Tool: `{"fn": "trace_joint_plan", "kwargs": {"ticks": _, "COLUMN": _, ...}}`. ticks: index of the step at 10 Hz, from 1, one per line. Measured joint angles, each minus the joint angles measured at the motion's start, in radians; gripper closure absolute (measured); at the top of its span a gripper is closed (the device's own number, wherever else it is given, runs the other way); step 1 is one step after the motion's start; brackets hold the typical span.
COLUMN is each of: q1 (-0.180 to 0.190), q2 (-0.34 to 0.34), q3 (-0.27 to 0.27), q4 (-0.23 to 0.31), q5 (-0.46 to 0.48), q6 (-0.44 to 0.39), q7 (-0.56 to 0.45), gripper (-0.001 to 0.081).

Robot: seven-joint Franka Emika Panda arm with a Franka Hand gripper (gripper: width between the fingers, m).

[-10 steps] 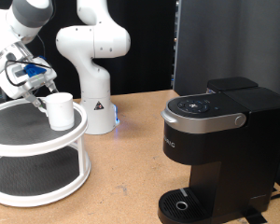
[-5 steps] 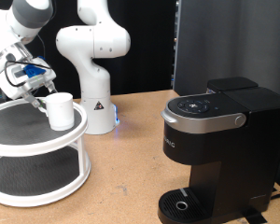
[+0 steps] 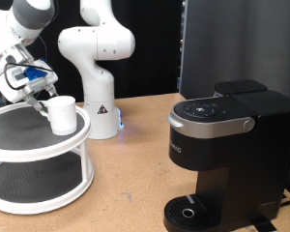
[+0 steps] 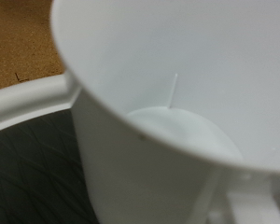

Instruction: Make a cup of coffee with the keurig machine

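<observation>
In the exterior view the cup (image 3: 61, 113) stands upright on the top tier of a white two-tier stand (image 3: 34, 153) at the view's left; the gripper (image 3: 37, 94) is right at the cup's left side, near its rim, angled down from the upper left; whether its fingers are apart or clamped on the cup I cannot tell, since arm and cup hide the tips. The keurig (image 3: 225, 155) sits well apart at the view's right, lid down, its drip base (image 3: 191, 211) bare; no cup is under the spout yet, so the work looks to be at the picking-up stage.

In the wrist view the cup (image 4: 168, 112) fills nearly the whole picture, seen from just above its rim; it appears to hold nothing; the stand's rim (image 4: 28, 93) and dark mesh floor show beside it; no fingers are visible here.

To do this step well, I judge the grip should sit square on the wall or rim; the lift should go straight up, clear of the stand's raised rim, cup kept level.
</observation>
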Motion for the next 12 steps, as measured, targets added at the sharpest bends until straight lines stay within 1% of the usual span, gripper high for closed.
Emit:
{"fn": "trace_joint_plan", "kwargs": {"ticks": 1, "q1": 0.0, "q2": 0.0, "q3": 0.0, "q4": 0.0, "q5": 0.001, "q6": 0.002, "q7": 0.004, "gripper": 0.0179}}
{"fn": "trace_joint_plan", "kwargs": {"ticks": 2, "q1": 0.0, "q2": 0.002, "q3": 0.001, "q4": 0.0, "q5": 0.002, "q6": 0.006, "q7": 0.01, "gripper": 0.0179}}
{"fn": "trace_joint_plan", "kwargs": {"ticks": 3, "q1": 0.001, "q2": 0.004, "q3": 0.002, "q4": 0.0, "q5": 0.004, "q6": 0.01, "q7": 0.02, "gripper": 0.0328}}
{"fn": "trace_joint_plan", "kwargs": {"ticks": 4, "q1": 0.004, "q2": 0.004, "q3": 0.002, "q4": 0.0, "q5": 0.005, "q6": 0.013, "q7": 0.027, "gripper": 0.0328}}
{"fn": "trace_joint_plan", "kwargs": {"ticks": 5, "q1": 0.005, "q2": 0.004, "q3": 0.003, "q4": 0.0, "q5": 0.006, "q6": 0.014, "q7": 0.034, "gripper": 0.0542}}
{"fn": "trace_joint_plan", "kwargs": {"ticks": 6, "q1": 0.005, "q2": 0.004, "q3": 0.004, "q4": 0.001, "q5": 0.006, "q6": 0.014, "q7": 0.042, "gripper": 0.0542}}
{"fn": "trace_joint_plan", "kwargs": {"ticks": 7, "q1": 0.006, "q2": 0.004, "q3": 0.006, "q4": 0.001, "q5": 0.006, "q6": 0.014, "q7": 0.051, "gripper": 0.073}}
{"fn": "trace_joint_plan", "kwargs": {"ticks": 10, "q1": 0.005, "q2": 0.003, "q3": 0.019, "q4": 0.011, "q5": 0.006, "q6": 0.001, "q7": 0.072, "gripper": 0.0732}}
{"fn": "trace_joint_plan", "kwargs": {"ticks": 11, "q1": 0.003, "q2": 0.0, "q3": 0.031, "q4": 0.018, "q5": 0.006, "q6": -0.012, "q7": 0.089, "gripper": 0.0732}}
{"fn": "trace_joint_plan", "kwargs": {"ticks": 12, "q1": -0.002, "q2": -0.007, "q3": 0.054, "q4": 0.028, "q5": 0.006, "q6": -0.036, "q7": 0.126, "gripper": 0.0732}}
